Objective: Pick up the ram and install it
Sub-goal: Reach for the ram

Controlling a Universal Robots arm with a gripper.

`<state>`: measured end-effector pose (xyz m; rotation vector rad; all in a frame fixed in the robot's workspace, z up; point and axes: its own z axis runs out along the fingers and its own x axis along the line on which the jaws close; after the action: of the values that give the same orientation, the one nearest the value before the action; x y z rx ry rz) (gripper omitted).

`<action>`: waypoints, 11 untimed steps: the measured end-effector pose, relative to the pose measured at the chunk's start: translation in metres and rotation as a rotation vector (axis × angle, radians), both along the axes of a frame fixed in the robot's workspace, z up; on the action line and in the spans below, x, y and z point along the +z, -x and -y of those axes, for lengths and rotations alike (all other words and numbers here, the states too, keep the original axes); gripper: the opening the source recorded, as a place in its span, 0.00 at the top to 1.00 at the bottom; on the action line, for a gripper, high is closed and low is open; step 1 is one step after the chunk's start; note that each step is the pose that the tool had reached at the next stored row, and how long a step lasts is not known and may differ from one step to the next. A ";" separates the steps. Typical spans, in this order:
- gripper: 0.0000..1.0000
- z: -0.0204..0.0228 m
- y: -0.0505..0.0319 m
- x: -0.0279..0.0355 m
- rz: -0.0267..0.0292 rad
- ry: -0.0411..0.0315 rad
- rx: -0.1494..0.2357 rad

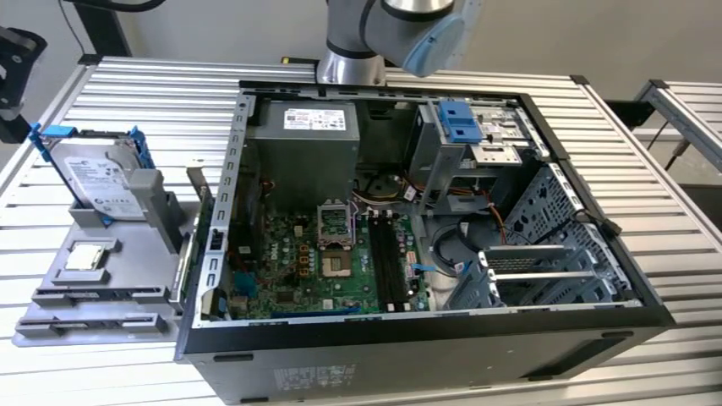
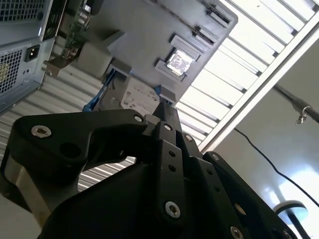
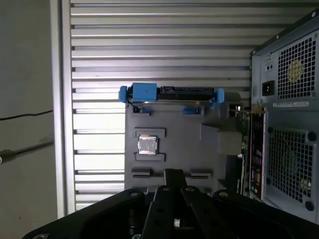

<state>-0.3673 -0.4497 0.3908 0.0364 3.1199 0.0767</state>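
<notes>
Ideally, the pincer (image 3: 172,174), closed on nothing and well apart from the tray (image 1: 130,262), should open, centre over the ram (image 1: 101,296), seemingly the dark strip at 6 o'clock of the chip (image 1: 88,256) in the exterior view, and grip across its thin faces.

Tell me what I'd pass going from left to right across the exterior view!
First the silver hard drive in its blue frame → green motherboard → blue drive latch → perforated metal cage.
</notes>
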 end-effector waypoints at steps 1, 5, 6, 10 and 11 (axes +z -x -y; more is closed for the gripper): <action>1.00 0.0023 0.0004 -0.0001 0.0000 0.0000 0.000; 1.00 0.0113 0.0020 -0.0003 -0.0001 0.0001 -0.002; 1.00 0.0134 0.0024 -0.0005 0.0000 0.0000 -0.002; 1.00 0.0217 0.0039 -0.0007 -0.0001 0.0001 -0.004; 1.00 0.0237 0.0043 -0.0008 0.0000 0.0000 -0.004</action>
<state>-0.3716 -0.4734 0.3900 0.0429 3.1197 0.0766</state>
